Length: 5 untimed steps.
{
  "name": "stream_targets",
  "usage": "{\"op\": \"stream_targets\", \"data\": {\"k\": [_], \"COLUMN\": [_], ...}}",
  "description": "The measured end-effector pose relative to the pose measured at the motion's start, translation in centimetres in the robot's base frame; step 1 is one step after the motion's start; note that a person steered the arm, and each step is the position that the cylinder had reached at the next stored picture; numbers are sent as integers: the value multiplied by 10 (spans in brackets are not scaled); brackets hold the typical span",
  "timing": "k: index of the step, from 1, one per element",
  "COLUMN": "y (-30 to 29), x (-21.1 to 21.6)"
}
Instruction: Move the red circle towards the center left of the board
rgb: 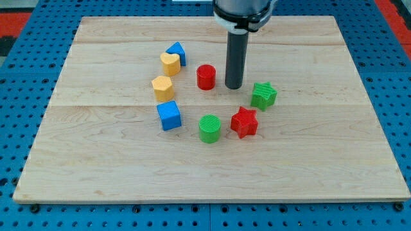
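The red circle (206,77) stands on the wooden board (103,160), a little above the board's middle. My tip (233,87) is just to the right of it, with a small gap between them. To the left of the red circle lie a yellow heart (170,63), a blue block (176,52) behind it, and a yellow hexagon-like block (163,87).
A blue cube (169,115) sits lower left of the red circle. A green circle (209,128) lies below and slightly to the left of my tip; a red star (244,122) and a green star (263,95) lie below and to the right of my tip. A blue pegboard (26,96) surrounds the board.
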<state>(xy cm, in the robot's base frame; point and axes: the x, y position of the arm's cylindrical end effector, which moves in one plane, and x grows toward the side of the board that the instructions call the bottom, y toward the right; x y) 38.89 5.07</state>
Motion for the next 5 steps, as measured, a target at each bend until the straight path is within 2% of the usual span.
{"op": "stream_targets", "data": {"k": [1,2,4,5], "y": [-30,-113,-240,-249], "x": [-14,-14,-15,-15]}}
